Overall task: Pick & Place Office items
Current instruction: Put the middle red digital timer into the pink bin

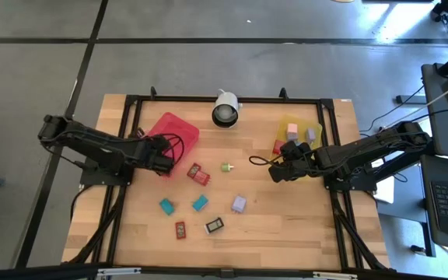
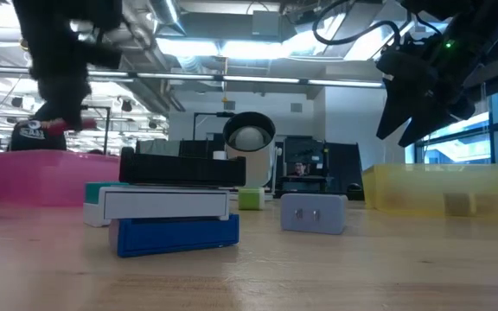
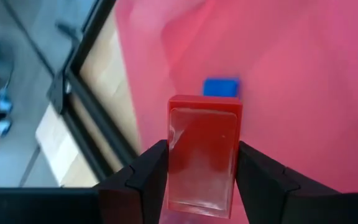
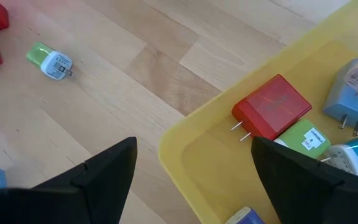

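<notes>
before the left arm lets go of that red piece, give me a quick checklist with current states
1. Red piece held between the left gripper fingers: ok.
2. Left gripper over the red tray: ok, the tray floor fills most of the left wrist view.
3. Drop spot free: cannot tell, a blue piece lies just beyond the red piece.
4. Right gripper away from the left arm: ok, open at the yellow tray.
5. Loose pieces left on the table: not ok, several remain.
</notes>
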You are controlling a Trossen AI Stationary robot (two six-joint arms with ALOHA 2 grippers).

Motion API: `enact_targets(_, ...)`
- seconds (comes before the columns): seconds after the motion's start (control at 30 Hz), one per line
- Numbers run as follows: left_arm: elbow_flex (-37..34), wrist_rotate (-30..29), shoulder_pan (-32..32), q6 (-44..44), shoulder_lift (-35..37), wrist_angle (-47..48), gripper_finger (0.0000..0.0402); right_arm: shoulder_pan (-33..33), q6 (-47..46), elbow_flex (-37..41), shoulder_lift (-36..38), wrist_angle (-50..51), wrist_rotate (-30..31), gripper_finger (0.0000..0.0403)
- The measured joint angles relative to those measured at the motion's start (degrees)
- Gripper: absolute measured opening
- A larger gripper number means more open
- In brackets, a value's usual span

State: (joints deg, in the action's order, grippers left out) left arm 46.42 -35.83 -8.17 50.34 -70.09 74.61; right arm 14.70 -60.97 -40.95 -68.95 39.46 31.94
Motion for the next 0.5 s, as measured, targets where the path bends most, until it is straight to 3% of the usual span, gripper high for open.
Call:
enact_targets(0.27,-8.9,4.2,7.8,1.4,0.5,-4.5,0.0163,0.0,0.0,0.0,0.0,-0.1,0.0,0.0318)
enact_targets(0.5,-11.3,4.5,11.6,1.6,0.5,-8.9,0.0164,0.0,0.0,0.0,0.0,-0.1,0.0,0.0318)
